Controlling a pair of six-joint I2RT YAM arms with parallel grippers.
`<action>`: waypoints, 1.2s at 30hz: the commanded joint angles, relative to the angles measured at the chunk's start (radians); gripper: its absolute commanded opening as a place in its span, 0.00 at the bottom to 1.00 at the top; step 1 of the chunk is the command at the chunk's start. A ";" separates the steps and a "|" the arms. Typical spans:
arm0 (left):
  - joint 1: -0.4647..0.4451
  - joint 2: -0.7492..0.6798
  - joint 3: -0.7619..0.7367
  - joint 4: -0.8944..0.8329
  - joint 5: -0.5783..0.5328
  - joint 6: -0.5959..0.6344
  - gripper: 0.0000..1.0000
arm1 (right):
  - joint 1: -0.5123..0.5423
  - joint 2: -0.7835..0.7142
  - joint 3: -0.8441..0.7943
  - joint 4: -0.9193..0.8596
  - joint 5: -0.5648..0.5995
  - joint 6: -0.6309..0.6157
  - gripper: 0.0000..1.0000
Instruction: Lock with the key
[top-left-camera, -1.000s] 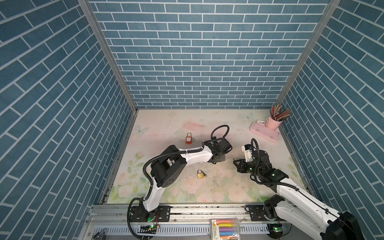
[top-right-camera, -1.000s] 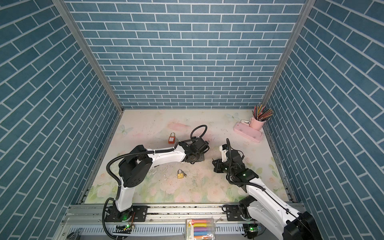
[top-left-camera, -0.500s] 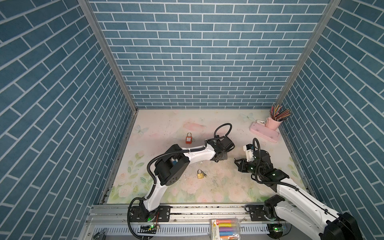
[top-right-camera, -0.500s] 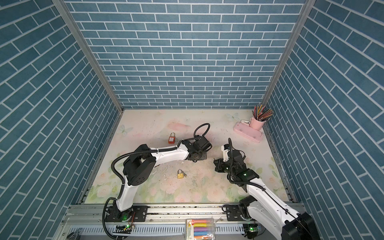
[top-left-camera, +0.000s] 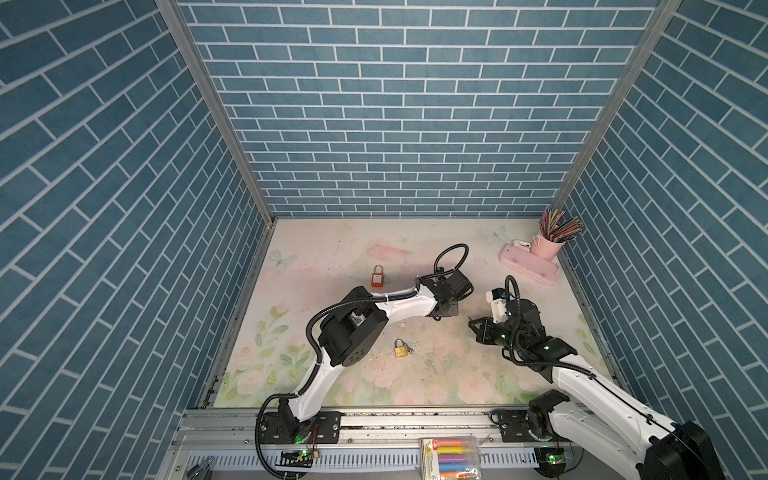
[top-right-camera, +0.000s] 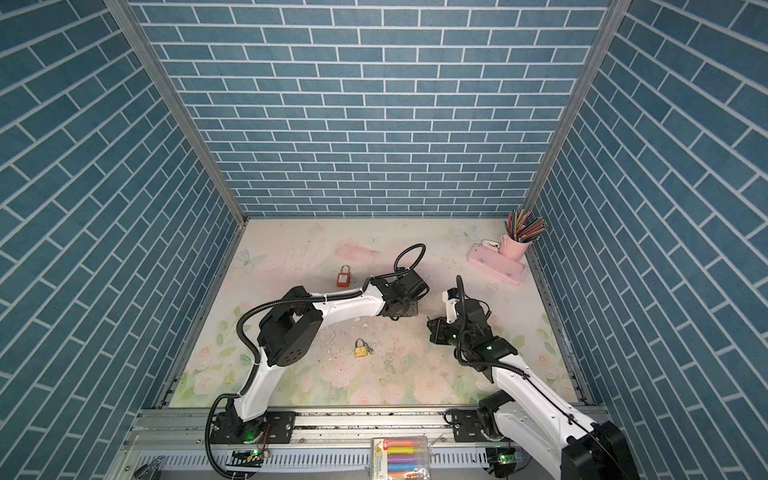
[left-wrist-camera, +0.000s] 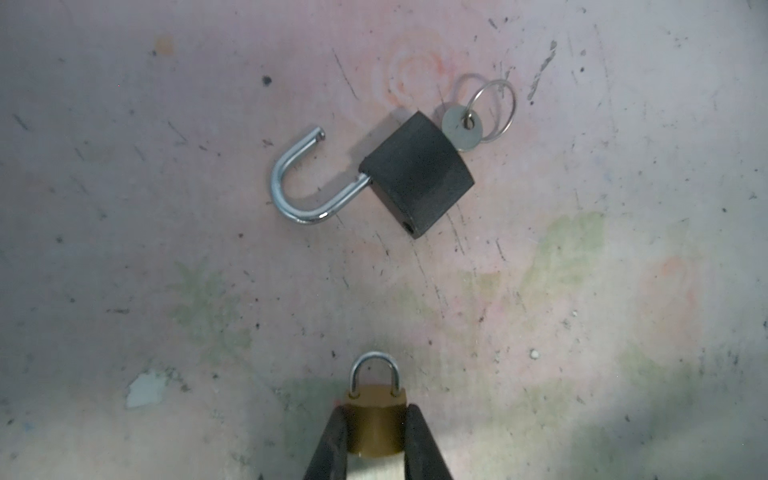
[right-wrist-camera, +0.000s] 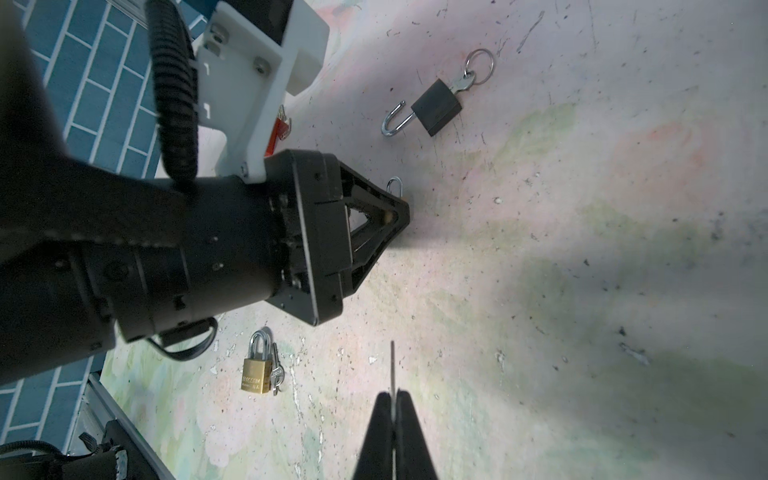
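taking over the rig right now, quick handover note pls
Left gripper: shut on the small brass padlock; its shackle looks seated.
Right gripper: shut on a thin key, apart from that lock.
Lying loose: black padlock, shackle open, its own key in it; second brass padlock; red padlock.
Done: lock and key both gripped.
Left: set down the held lock, then the key. The keyhole is not visible.
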 joint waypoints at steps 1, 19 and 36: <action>0.003 0.023 0.028 -0.037 -0.020 0.015 0.20 | -0.010 -0.002 -0.004 0.003 -0.011 -0.003 0.00; 0.019 -0.191 -0.012 0.001 -0.115 0.150 0.47 | -0.065 0.027 0.017 0.048 -0.100 0.015 0.00; 0.293 -0.924 -0.693 0.455 -0.006 0.422 0.75 | -0.098 0.531 0.310 -0.037 -0.205 -0.186 0.00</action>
